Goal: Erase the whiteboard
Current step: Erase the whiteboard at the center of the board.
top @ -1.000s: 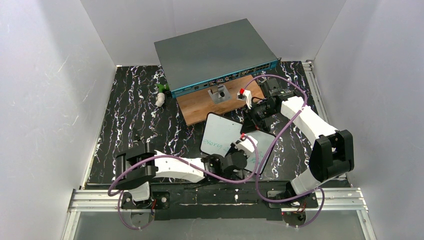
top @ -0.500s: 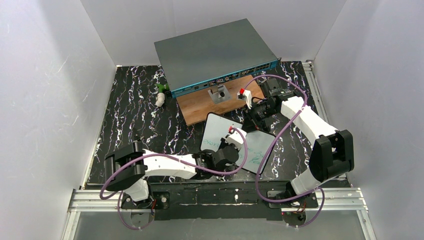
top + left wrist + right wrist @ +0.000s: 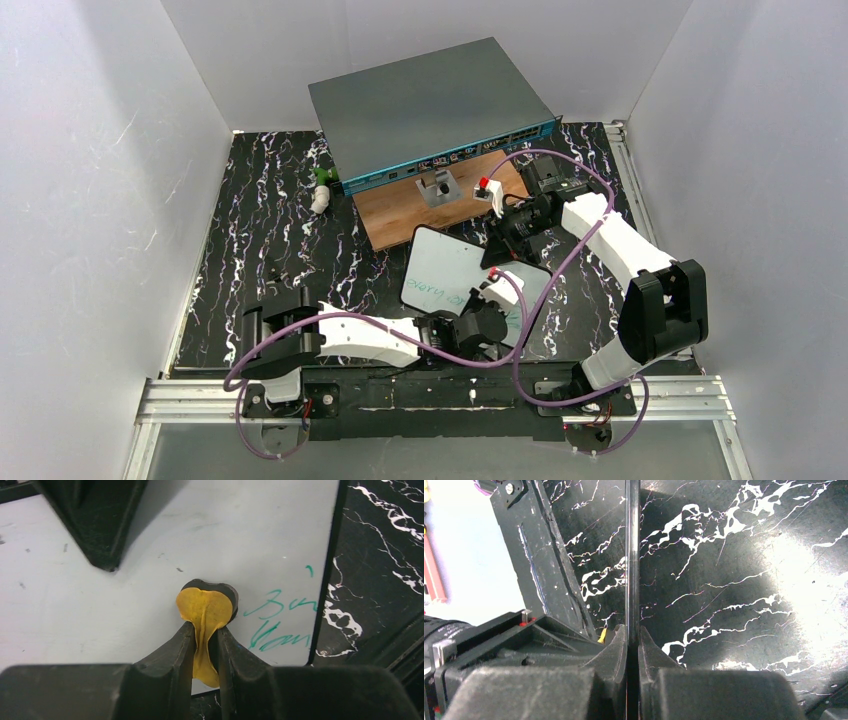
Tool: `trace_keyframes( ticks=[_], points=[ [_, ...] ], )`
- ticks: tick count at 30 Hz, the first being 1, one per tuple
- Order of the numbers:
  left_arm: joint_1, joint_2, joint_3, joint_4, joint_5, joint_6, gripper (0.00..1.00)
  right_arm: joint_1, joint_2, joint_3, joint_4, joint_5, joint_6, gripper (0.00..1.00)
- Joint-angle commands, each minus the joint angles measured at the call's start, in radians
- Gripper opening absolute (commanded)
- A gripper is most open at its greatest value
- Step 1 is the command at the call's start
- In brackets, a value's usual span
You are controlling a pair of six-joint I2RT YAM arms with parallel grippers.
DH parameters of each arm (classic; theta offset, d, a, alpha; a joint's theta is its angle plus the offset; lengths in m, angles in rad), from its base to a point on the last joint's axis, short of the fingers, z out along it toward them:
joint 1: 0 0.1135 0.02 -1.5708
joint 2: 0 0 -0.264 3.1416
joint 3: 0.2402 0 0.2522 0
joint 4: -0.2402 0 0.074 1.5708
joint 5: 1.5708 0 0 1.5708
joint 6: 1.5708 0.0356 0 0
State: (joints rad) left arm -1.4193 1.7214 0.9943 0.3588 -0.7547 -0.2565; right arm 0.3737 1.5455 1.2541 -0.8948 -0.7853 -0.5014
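The whiteboard [image 3: 445, 265] is held at a tilt above the black marbled table, with green handwriting [image 3: 430, 291] near its front left. In the left wrist view more green writing [image 3: 280, 622] sits by the whiteboard's [image 3: 100, 610] right rim. My left gripper [image 3: 205, 630] is shut on a folded yellow cloth [image 3: 206, 607] that presses on the white surface just left of that writing. My right gripper [image 3: 633, 632] is shut on the whiteboard's thin dark edge [image 3: 632, 555] near the middle of its back side [image 3: 505, 238]. One of the right gripper's fingers [image 3: 95, 525] shows in the left wrist view.
A large grey box with a teal front [image 3: 430, 105] stands at the back. A brown wooden board [image 3: 400, 218] with a small metal bracket [image 3: 437, 188] lies before it. A white and green object [image 3: 321, 190] lies at the left. White walls enclose the table.
My left gripper swept leftward across the board with the yellow cloth, then came back to the right. The right arm has stayed put, still holding the board's edge.
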Motion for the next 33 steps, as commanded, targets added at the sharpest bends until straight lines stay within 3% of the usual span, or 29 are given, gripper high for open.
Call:
trace_keyframes(
  ticks=[1,9,23,33],
  points=[
    [0.043,-0.094,-0.073,-0.018,-0.117,-0.047,0.0,0.01,-0.008,0.001,-0.013,0.016,-0.052,0.01],
    [0.082,-0.205,-0.187,0.017,-0.111,-0.062,0.0,0.01,-0.001,-0.001,-0.009,0.002,-0.046,0.01],
    [0.016,-0.053,-0.062,0.107,-0.013,0.028,0.0,0.01,0.006,-0.002,-0.007,-0.002,-0.043,0.01],
    [0.076,-0.15,-0.178,0.101,-0.065,-0.028,0.0,0.009,0.003,-0.002,-0.009,-0.003,-0.042,0.01]
  ],
)
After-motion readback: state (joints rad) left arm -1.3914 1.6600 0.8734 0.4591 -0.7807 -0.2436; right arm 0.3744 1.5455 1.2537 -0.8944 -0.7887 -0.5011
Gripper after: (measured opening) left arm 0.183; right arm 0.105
